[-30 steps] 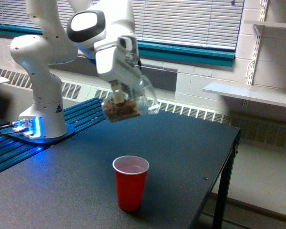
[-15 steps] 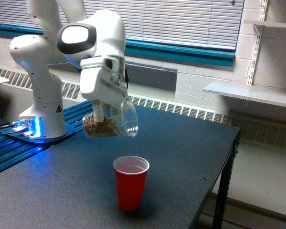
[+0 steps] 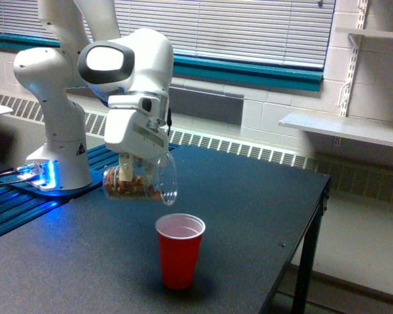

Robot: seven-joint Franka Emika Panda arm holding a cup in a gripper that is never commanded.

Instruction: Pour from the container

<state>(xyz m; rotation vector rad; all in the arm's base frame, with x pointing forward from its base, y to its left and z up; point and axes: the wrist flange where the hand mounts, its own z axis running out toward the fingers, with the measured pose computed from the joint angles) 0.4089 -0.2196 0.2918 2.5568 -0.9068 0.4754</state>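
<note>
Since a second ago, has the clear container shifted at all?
Yes. The container, held in the gripper, moved toward the exterior view's left and lower, closer to the red cup, which stayed put.

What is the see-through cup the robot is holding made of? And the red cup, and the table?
The container looks like clear, shiny plastic: brown bits show through its wall. The red cup seems to be smooth plastic too, red outside and pale inside. The table has a dark, dull top with faint speckles; it may be laminate or coated metal, but that cannot be told from here.
</note>
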